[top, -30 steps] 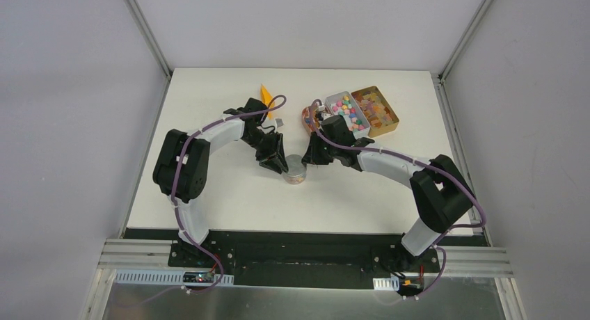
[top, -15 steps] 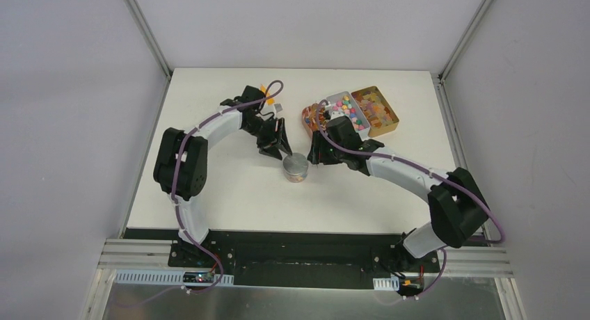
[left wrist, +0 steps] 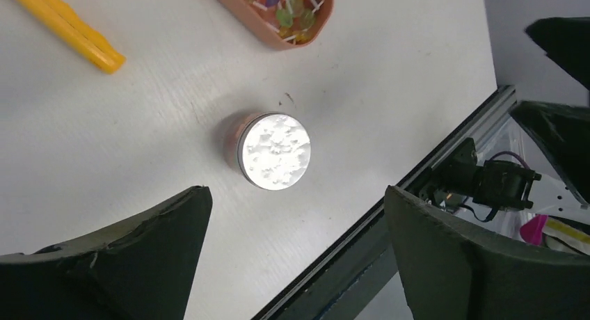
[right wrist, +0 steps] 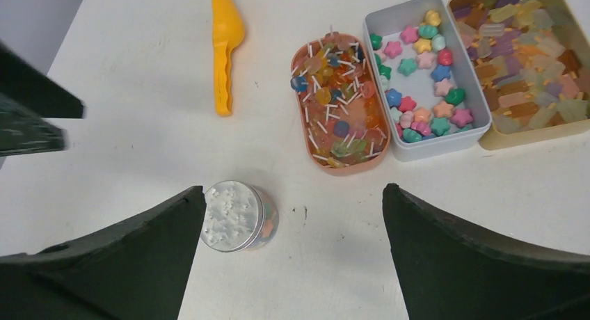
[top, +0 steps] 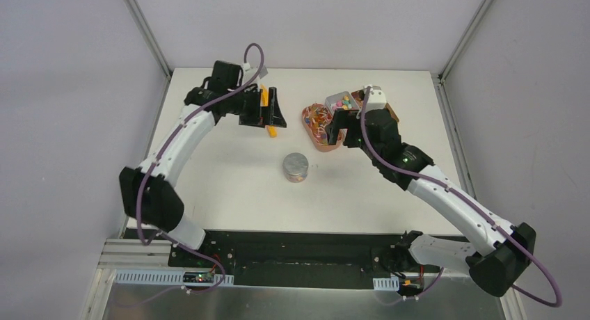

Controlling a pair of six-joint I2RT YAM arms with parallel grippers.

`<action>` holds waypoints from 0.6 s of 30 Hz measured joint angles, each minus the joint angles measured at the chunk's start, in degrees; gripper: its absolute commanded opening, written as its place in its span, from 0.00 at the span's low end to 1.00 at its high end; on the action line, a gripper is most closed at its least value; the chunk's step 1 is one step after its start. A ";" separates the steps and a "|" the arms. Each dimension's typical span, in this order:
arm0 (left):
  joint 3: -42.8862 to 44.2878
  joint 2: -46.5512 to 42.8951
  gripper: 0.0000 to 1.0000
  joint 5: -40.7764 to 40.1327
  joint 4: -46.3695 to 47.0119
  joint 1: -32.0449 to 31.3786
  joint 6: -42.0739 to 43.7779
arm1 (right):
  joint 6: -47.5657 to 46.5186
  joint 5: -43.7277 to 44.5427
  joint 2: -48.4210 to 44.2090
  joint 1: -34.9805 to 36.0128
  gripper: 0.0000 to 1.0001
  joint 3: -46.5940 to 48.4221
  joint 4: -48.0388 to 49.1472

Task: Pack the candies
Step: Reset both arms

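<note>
A small jar (top: 296, 167) with a silver lid (right wrist: 233, 216) stands alone mid-table, coloured candies (right wrist: 270, 221) showing through its side. More candies (right wrist: 421, 76), star-like and in mixed colours, fill the white box (right wrist: 445, 145). The orange scoop (right wrist: 224, 49) lies on the table behind the jar. My left gripper (top: 266, 118) hangs open high over the scoop; in its wrist view the jar (left wrist: 275, 151) sits far below, ahead of the empty left gripper (left wrist: 293, 191). My right gripper (right wrist: 292, 191) is open and empty, raised above the table near the trays, and also shows from above (top: 346, 129).
An orange tray (right wrist: 348, 163) of small lollipops lies between the jar and the white box. A gold tin (right wrist: 518, 136) of gummy pieces stands right of the box. The white table (top: 229, 188) ends at a black rail (left wrist: 362, 229) at the front.
Both grippers opened wide and rose away from the jar: the left back towards the scoop, the right back towards the trays. The jar stays in place.
</note>
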 measured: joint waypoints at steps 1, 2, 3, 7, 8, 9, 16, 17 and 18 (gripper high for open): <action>-0.02 -2.97 0.99 -0.92 0.15 0.00 0.98 | -0.17 0.74 -1.57 0.00 1.00 -0.57 0.39; -0.07 -5.90 0.99 -1.68 0.39 0.00 1.86 | -0.31 1.38 -2.78 0.00 1.00 -1.11 0.57; -0.20 -8.31 0.99 -2.45 0.79 0.00 2.60 | -0.39 1.81 -3.61 0.00 1.00 -1.55 0.74; -6.34 -20.48 0.99 -5.29 5.66 0.00 5.11 | -0.85 4.02 -6.45 0.00 1.00 -4.28 1.79; -8.66 -23.32 0.99 -5.75 6.73 0.00 5.60 | -0.98 4.26 -6.95 0.00 1.00 -4.96 1.90; -11.02 -25.81 0.99 -5.99 7.82 -0.02 5.90 | -1.22 4.39 -7.52 0.00 1.00 -5.62 2.01; -23.32 -36.83 0.99 -8.96 13.42 -0.02 7.23 | -2.32 4.44 -12.76 0.00 1.00 -9.11 2.86; -24.37 -37.99 0.99 -9.97 13.75 -0.02 7.54 | -2.34 4.42 -13.73 0.00 1.00 -9.81 3.17; -25.64 -39.45 0.99 -11.30 14.23 -0.04 8.00 | -2.34 4.42 -14.56 0.00 1.00 -10.47 3.39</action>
